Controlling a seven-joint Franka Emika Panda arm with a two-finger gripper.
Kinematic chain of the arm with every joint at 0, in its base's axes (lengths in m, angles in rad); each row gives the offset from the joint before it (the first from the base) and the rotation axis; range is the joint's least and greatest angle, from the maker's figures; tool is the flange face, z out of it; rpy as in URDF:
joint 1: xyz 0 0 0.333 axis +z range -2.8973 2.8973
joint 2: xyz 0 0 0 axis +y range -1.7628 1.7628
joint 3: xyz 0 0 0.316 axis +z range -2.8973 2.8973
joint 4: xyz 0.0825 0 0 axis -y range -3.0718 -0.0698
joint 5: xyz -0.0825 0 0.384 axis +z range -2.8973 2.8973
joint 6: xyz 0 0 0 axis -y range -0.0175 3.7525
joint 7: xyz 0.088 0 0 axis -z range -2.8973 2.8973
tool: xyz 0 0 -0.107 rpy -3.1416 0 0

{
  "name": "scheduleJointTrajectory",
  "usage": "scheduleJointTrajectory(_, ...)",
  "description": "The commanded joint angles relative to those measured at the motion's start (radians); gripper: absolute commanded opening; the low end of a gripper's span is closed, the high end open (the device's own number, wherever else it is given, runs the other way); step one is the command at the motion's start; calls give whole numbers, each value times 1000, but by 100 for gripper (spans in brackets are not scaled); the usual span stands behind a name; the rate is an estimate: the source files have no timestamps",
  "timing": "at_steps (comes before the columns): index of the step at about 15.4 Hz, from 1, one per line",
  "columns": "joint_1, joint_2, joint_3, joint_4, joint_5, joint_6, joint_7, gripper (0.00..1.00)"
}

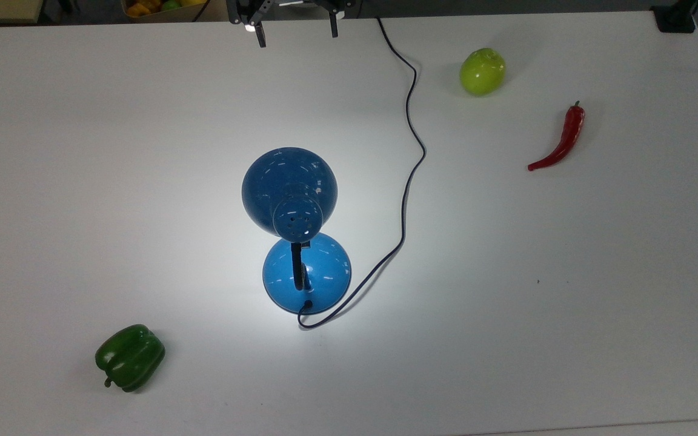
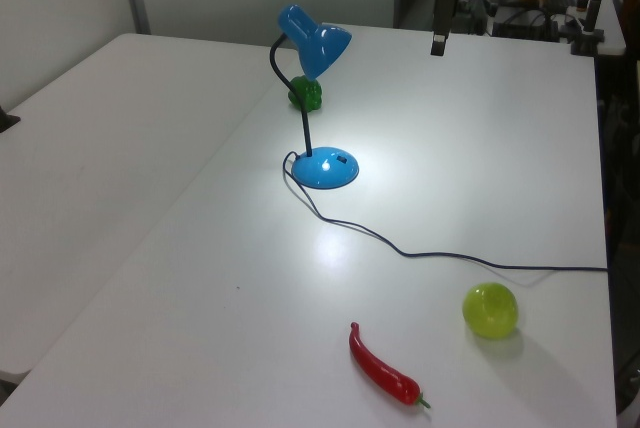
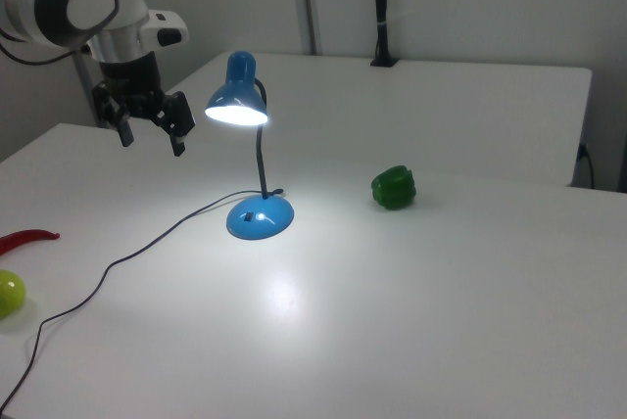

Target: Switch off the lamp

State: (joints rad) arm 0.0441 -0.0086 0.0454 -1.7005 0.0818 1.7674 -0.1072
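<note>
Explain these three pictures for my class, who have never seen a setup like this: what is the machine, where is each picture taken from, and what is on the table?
The machine is a robot arm ending in a two-fingered hand, fingers spread open and holding nothing. It hangs above the white table, apart from the lamp.

All three pictures show one moment. The top view looks straight down; the left view and right view look across the table from opposite sides.

In the middle stands a blue desk lamp, switched on: a bright pool of light lies beneath its shade. Its thin black cord trails off the table. Around it lie a green bell pepper, a green apple and a red chilli.
</note>
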Motion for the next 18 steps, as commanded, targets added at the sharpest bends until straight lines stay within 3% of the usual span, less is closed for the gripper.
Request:
scheduleJointTrajectory(1, 17, -1, -9, -10, -16, 20, -8, 100)
scheduleJointTrajectory(7, 16, -1, -10, -14, -13, 17, -20, 99)
scheduleJointTrajectory(9, 14, 1, -13, -14, -10, 20, -22, 84)
scheduleJointTrajectory(11, 16, 4, -16, -14, -2, 20, -22, 59)
scheduleJointTrajectory(15, 16, 5, -16, -14, -2, 18, -22, 48)
scheduleJointTrajectory(18, 16, 6, -16, -14, -1, 18, -20, 35)
